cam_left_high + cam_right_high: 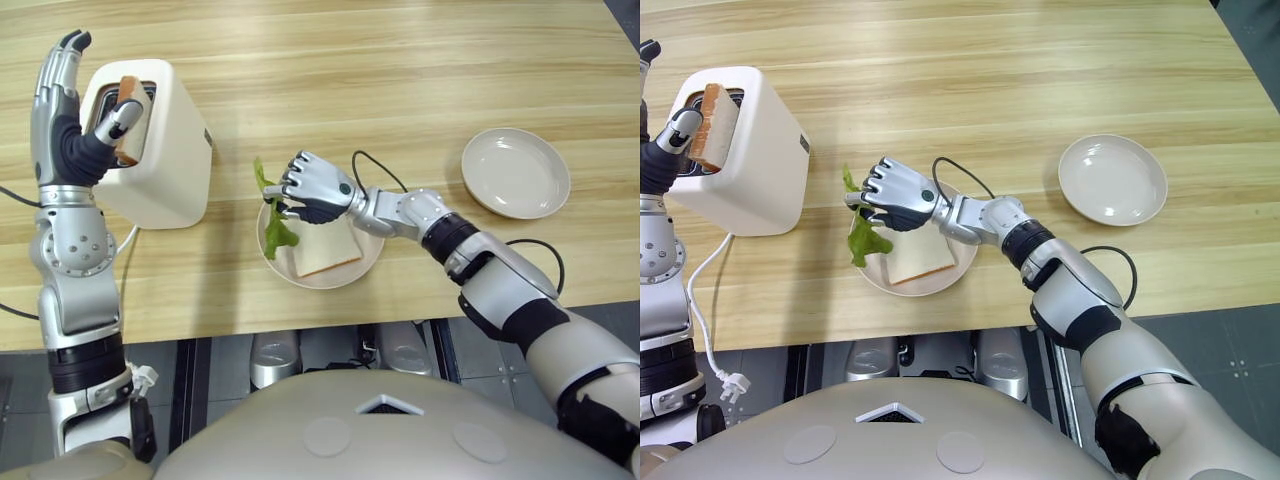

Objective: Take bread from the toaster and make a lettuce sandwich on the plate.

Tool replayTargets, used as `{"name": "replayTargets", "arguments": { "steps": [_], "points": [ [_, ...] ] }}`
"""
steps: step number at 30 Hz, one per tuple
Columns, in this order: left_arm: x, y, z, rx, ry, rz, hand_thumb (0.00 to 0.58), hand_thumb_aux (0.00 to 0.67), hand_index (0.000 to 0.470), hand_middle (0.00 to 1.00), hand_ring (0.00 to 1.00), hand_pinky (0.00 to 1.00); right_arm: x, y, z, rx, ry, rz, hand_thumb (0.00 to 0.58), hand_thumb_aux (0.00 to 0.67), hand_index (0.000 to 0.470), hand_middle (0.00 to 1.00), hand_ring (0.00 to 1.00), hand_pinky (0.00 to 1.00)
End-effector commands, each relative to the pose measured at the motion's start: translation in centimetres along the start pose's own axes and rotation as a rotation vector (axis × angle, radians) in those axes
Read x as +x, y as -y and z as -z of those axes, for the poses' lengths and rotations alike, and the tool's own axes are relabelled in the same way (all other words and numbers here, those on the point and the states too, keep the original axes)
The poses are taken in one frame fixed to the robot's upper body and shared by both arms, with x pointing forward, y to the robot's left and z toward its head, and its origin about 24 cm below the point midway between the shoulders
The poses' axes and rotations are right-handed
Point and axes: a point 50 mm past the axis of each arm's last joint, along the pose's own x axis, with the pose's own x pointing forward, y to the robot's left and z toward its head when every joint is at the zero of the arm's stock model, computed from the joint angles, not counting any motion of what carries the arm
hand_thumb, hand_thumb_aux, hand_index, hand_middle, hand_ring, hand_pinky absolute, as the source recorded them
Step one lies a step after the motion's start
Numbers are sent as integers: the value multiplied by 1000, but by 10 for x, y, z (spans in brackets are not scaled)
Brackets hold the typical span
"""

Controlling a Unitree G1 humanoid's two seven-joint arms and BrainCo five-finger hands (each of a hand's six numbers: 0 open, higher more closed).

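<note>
Light wooden desk (400, 80) viewed from above. At 10 o'clock of the view, white box-shaped plastic toaster (175, 150), with a browned slice of toast (712, 128) standing upright in its top slot, raised above the rim. Left robot hand (60, 130) at 9 o'clock of the toaster, fingers straight and pointing up, held apart from the thumb; thumb tip above the toast, nothing pinched. Near the view's centre, round beige ceramic plate (368, 258) carrying a flat square slice of white bread (325, 250). Right robot hand (315, 185) over the plate's 11 o'clock edge, fingers curled and pinching a crinkled green lettuce leaf (278, 232); leaf hanging down, its lower end over the plate's 9 o'clock rim. At 2 o'clock of this plate, well apart, second round beige plate (515, 172). Thin black cable (372, 160) looping on the desk behind the right wrist; white power cord (700, 290) trailing from the toaster toward 6 o'clock.
</note>
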Motion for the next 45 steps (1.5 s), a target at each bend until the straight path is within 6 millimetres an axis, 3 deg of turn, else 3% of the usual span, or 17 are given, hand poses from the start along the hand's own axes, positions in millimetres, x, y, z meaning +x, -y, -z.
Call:
{"name": "replayTargets", "arguments": {
  "steps": [1,7,17,27,36,37,38,39,42,45],
  "points": [
    [-2,-3,17,95,-83,10,0,0,0,0,0,0,4,2,-3,22,9,12,580,670,460,1000,1000,1000],
    [-5,-5,31,231,-173,-7,0,0,0,0,0,0,-11,-10,3,51,-61,-104,580,670,460,1000,1000,1000],
    [-5,4,27,188,-172,20,0,0,0,0,0,0,-60,-22,21,117,-244,-375,580,670,460,1000,1000,1000],
    [-5,3,23,199,-167,10,0,0,0,0,0,0,-85,3,22,150,-251,-393,580,670,460,1000,1000,1000],
    [-3,7,22,186,-168,24,0,0,0,0,0,0,-90,5,19,171,-280,-418,580,670,460,1000,1000,1000],
    [-3,7,22,186,-168,24,0,0,0,0,0,0,-91,4,20,169,-292,-426,0,0,0,949,949,949],
    [-3,7,22,187,-167,23,0,0,0,0,0,0,-93,4,21,166,-303,-429,0,0,0,949,949,949],
    [-3,6,22,188,-167,21,0,0,0,0,0,0,-94,4,21,164,-312,-430,0,0,0,765,765,765],
    [-3,3,24,202,-175,12,0,0,0,0,0,0,-98,10,23,158,-329,-418,0,0,0,678,678,678],
    [-4,-2,27,256,-186,-1,0,0,0,0,0,0,-102,26,32,117,-344,-392,0,0,0,667,667,667]
  ]
}}
